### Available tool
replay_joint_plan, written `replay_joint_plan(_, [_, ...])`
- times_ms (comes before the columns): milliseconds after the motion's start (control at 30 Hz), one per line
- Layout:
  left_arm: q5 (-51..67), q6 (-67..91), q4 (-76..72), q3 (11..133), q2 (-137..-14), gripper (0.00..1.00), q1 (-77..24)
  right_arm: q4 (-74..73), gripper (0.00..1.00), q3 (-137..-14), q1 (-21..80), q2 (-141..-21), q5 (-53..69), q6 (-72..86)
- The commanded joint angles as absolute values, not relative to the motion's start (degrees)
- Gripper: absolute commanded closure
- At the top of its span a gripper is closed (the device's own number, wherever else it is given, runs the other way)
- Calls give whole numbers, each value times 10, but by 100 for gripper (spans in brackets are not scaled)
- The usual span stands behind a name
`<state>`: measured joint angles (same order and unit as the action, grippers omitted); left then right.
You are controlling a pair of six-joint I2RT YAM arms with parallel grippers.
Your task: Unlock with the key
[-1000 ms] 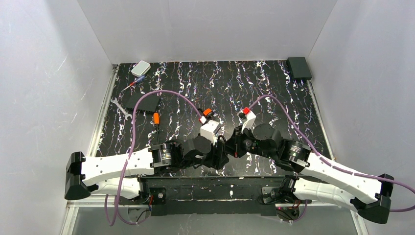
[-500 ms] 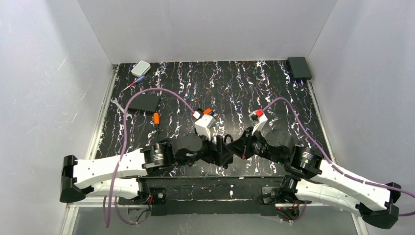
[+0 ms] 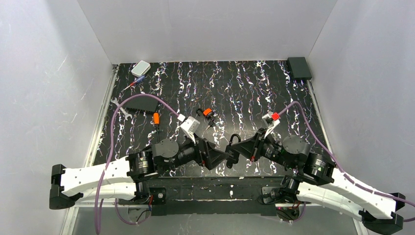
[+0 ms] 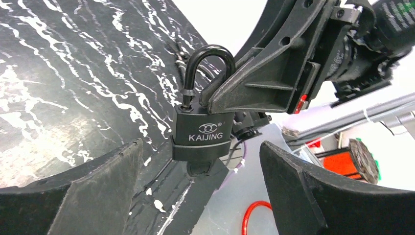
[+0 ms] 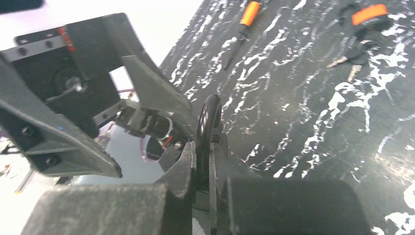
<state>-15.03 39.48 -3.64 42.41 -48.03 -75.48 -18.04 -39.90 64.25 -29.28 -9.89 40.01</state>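
Black marbled table [image 3: 244, 83], white walls | right tool [image 5: 202, 171] clenched on padlock [image 4: 203, 134] shackle, lock aloft | left tool [image 4: 201, 146] released, fingers astride it | key [image 4: 201, 169] apparently seated underneath | advice: regrip black head squarely, twist gently, keep right grip firm

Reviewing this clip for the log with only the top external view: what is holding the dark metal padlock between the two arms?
Observer: The right gripper, shut on the black curved shackle of the dark metal padlock.
Operator: And the other arm?
Observer: The left gripper is open, its fingers either side of the padlock body, clear of it.
Operator: Anything in the keyhole?
Observer: A small black plastic head juts from beneath the body, apparently the tiny key; its blade is hidden.
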Motion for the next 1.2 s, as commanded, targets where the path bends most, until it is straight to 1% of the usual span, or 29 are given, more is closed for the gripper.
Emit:
replay_joint_plan(0, [-77, 363, -101, 419, -476, 14, -753, -24, 99, -393, 645, -247, -20, 384])
replay_joint_plan(233, [-4, 349, -134, 415, -464, 21, -753, -5, 99, -404, 645, -210, 20, 365])
replay_joint_plan(433, [18, 358, -144, 428, -497, 25, -753, 28, 99, -407, 645, -209, 34, 372])
replay_joint_plan(500, [30, 360, -152, 435, -512, 29, -753, 31, 99, -408, 645, -209, 34, 373])
replay_joint_plan(700, [52, 370, -171, 464, -562, 50, -753, 32, 99, -408, 645, -210, 39, 377])
replay_joint_plan(867, [64, 376, -189, 469, -572, 67, -753, 25, 99, -407, 645, -205, 38, 377])
replay_joint_plan(933, [61, 377, -192, 465, -567, 79, -753, 21, 99, -406, 645, -202, 35, 376])
replay_joint_plan(1000, [53, 379, -192, 459, -560, 95, -753, 15, 99, -406, 645, -197, 31, 373])
replay_joint_plan(1033, [46, 380, -192, 456, -555, 100, -753, 14, 99, -405, 645, -195, 27, 373])
replay_joint_plan(1100, [27, 385, -192, 448, -547, 100, -753, 6, 99, -407, 645, -193, 18, 371])
replay_joint_plan(1133, [20, 386, -192, 444, -544, 100, -753, 2, 95, -408, 645, -192, 13, 370])
replay_joint_plan(1167, [15, 386, -192, 442, -542, 100, -753, -12, 85, -408, 645, -192, 5, 369])
